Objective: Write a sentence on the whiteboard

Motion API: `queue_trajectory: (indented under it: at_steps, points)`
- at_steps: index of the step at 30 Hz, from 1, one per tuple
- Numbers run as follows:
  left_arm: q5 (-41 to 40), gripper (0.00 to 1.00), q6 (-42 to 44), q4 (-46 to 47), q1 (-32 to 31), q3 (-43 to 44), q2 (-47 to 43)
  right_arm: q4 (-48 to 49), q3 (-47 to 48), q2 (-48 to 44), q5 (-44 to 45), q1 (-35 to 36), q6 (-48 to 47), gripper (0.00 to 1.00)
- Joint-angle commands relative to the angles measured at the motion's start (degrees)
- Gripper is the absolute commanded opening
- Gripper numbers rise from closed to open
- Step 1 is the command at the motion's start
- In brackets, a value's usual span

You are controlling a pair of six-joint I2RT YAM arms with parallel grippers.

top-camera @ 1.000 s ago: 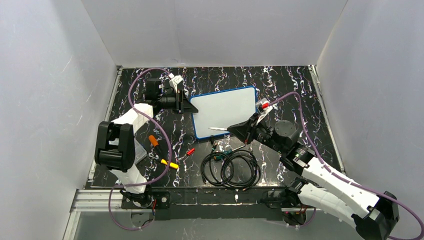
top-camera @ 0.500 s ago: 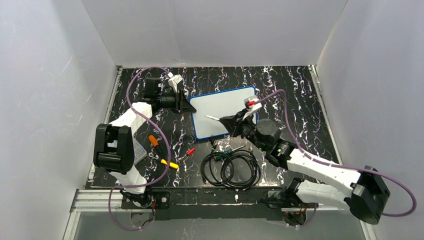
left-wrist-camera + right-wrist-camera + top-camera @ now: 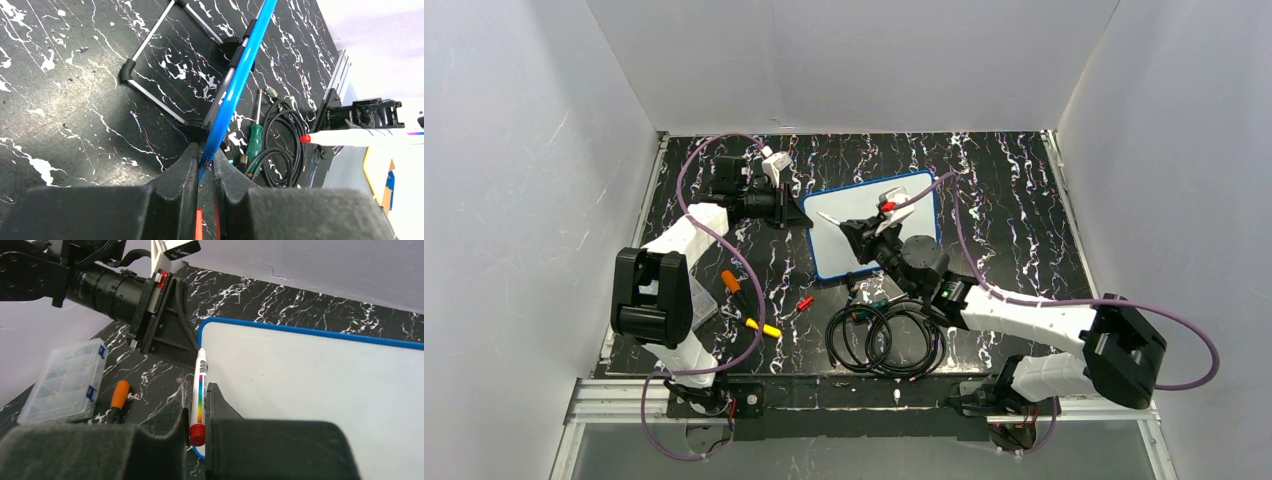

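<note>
Nearing whiteboard (image 3: pixel 832 250) corner, perhaps touching: marker (image 3: pixel 832 217)

You're looking at a robotics lab test cell: plain white walls (image 3: pixel 524 200) box in a black marbled table (image 3: pixel 1024 180). Two arms (image 3: pixel 1024 318) sit on an aluminium rail (image 3: pixel 614 398), with a cable coil (image 3: pixel 886 340), screwdrivers (image 3: pixel 732 283) and a parts box (image 3: pixel 65 382).

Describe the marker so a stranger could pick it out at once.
On the black marbled table, find the blue-framed whiteboard. The marker is clamped in the right gripper by the board's left edge. Unlike the orange-handled tool lying on the table, it is white with a rainbow stripe and red tip.
</note>
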Motion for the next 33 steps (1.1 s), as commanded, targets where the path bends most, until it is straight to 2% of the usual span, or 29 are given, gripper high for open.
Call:
queue_trajectory:
  at_steps: [1, 9, 33]
  points:
    - [0.5, 0.04, 1.4, -2.6, -0.1, 1.5, -2.8, 6.8, 4.3, 3.1, 3.3, 0.5, -4.2, 0.01]
    - [-0.3, 0.0, 3.5, -2.6, -0.1, 0.9, -3.7, 8.7, 6.0, 7.1, 3.3, 0.7, -5.9, 0.01]
    - [-0.5, 0.0, 6.6, -3.3, -0.6, 0.3, -4.7, 10.8, 5.8, 11.3, 7.6, 1.0, -8.5, 0.01]
